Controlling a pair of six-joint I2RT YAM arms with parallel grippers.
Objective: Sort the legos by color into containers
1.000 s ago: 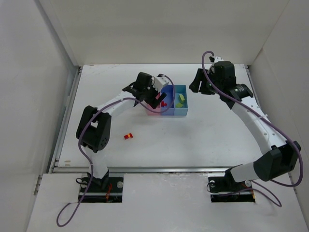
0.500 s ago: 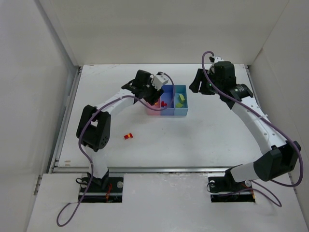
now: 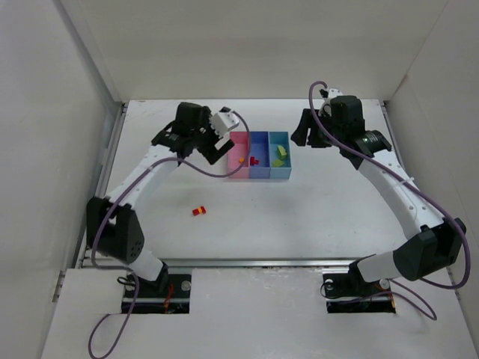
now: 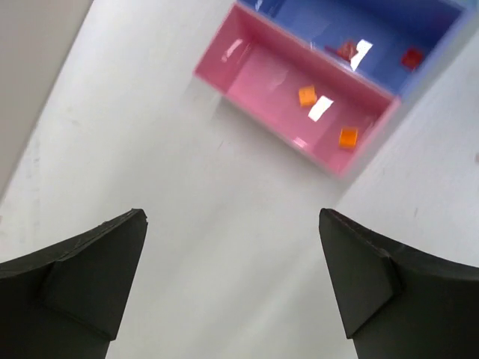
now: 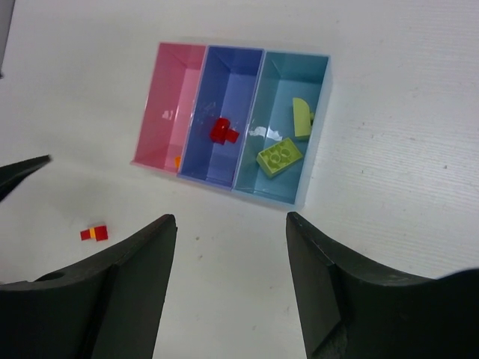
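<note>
The tray of joined bins stands at mid-table: pink bin [image 3: 238, 145], blue bin [image 3: 260, 142], light cyan bin [image 3: 288, 157]. In the left wrist view the pink bin [image 4: 258, 75] holds two orange bricks [image 4: 307, 96]. In the right wrist view the blue bin [image 5: 228, 82] holds two red bricks [image 5: 223, 132] and the cyan bin [image 5: 281, 82] holds two yellow-green bricks [image 5: 280, 156]. One small red-and-yellow brick [image 3: 198, 211] lies loose on the table and shows in the right wrist view [image 5: 94, 233]. My left gripper [image 4: 230, 217] is open and empty, left of the pink bin. My right gripper [image 5: 230, 218] is open and empty, right of the tray.
White walls enclose the table on the left, back and right. A metal rail [image 3: 247, 262] runs along the near edge. A purple cable hangs from each arm.
My left gripper has drawn back to the left from above the pink bin, which now shows uncovered. The right arm and the loose brick have not moved.
</note>
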